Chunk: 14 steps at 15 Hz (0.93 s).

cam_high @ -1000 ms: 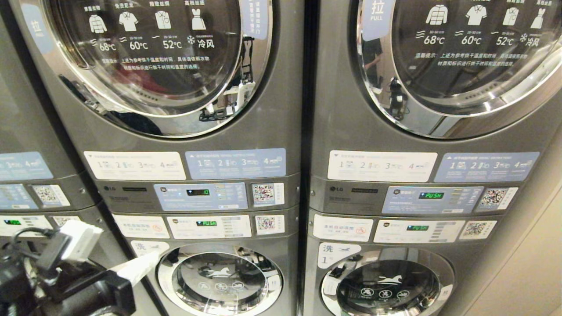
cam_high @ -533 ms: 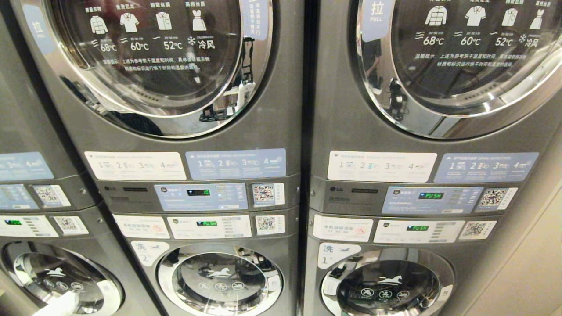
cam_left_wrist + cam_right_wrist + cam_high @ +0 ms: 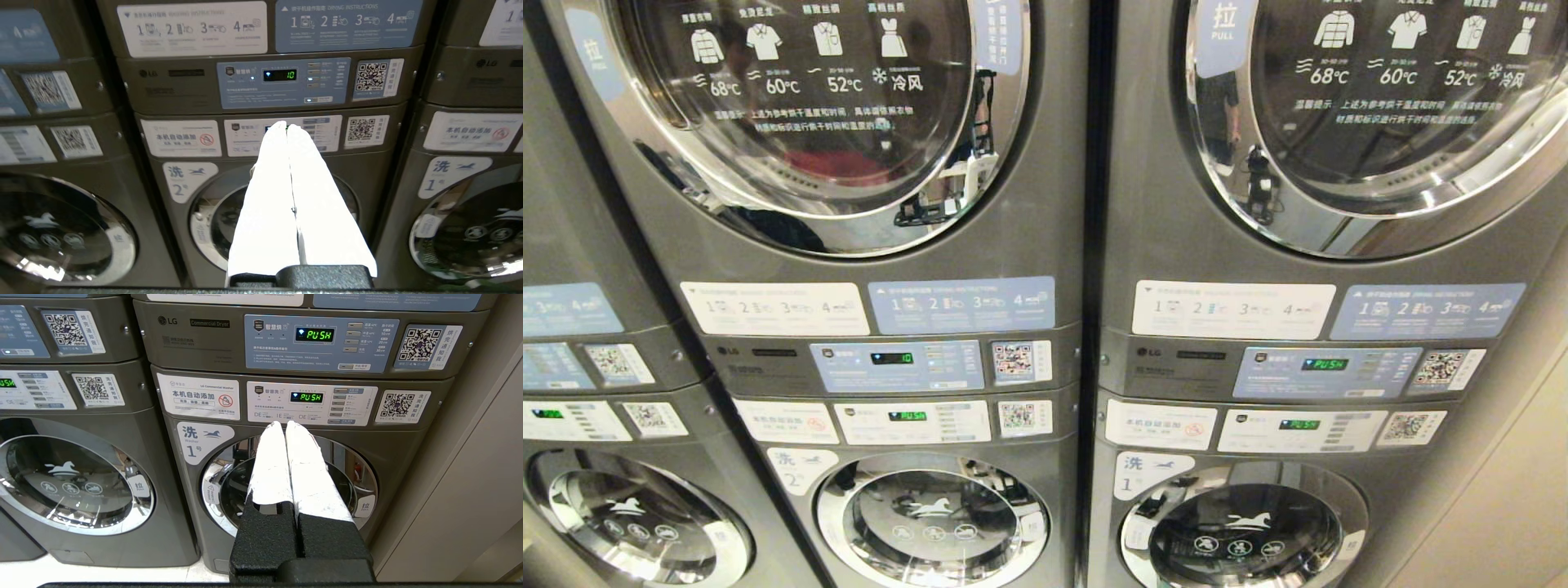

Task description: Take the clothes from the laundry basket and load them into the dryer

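White-wrapped fingers (image 3: 302, 457), black tool bases

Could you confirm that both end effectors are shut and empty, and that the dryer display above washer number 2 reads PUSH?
Not quite: that dryer display reads 10, not PUSH, as the left wrist view shows. The rest holds: the left end effector and right end effector are both shut and empty.

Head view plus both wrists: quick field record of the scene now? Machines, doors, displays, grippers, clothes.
machines: stacked dryer-over-washer units, side by side
left dryer: door shut, display reads 10
right dryer: door shut, display reads PUSH
washer 2: door shut, below left dryer
washer 1: door shut, display PUSH
left gripper: shut, empty, facing washer 2
right gripper: shut, empty, facing washer 1
arms in head view: none
clothes, basket: not in view
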### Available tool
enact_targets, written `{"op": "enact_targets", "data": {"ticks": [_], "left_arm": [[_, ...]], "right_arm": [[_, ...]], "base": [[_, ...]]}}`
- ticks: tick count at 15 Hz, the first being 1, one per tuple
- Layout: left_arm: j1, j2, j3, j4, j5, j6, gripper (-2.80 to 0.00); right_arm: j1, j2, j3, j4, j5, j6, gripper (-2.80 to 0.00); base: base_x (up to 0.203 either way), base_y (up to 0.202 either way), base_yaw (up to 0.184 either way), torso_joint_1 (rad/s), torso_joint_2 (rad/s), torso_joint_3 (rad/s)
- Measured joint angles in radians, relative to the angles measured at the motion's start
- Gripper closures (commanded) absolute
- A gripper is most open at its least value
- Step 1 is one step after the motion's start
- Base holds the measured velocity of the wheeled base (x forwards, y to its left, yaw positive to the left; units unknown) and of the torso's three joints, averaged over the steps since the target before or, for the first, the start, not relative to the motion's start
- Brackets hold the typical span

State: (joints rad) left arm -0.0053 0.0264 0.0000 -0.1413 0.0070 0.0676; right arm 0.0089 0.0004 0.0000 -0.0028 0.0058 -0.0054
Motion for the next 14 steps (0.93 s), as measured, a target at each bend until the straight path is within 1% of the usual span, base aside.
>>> {"op": "enact_targets", "data": {"ticks": [1,2,3,7,14], "left_arm": [[0.002,-0.012,0.000,0.016,-0.013,0.037,0.00],[0.003,-0.019,0.000,0.048,-0.028,0.049,0.00],[0.003,-0.024,0.000,0.068,-0.033,0.045,0.00],[0.003,-0.028,0.000,0.071,-0.028,0.023,0.00],[0.003,-0.029,0.000,0.070,-0.026,0.014,0.00]], "right_arm": [[0.000,0.000,0.000,0.000,0.000,0.000,0.00],[0.000,0.000,0.000,0.000,0.000,0.000,0.00],[0.000,0.000,0.000,0.000,0.000,0.000,0.00],[0.000,0.000,0.000,0.000,0.000,-0.002,0.00],[0.000,0.000,0.000,0.000,-0.006,0.005,0.00]], "base": [[0.000,0.000,0.000,0.000,0.00,0.000],[0.000,0.000,0.000,0.000,0.00,0.000],[0.000,0.000,0.000,0.000,0.00,0.000],[0.000,0.000,0.000,0.000,0.00,0.000],[0.000,0.000,0.000,0.000,0.00,0.000]]}}
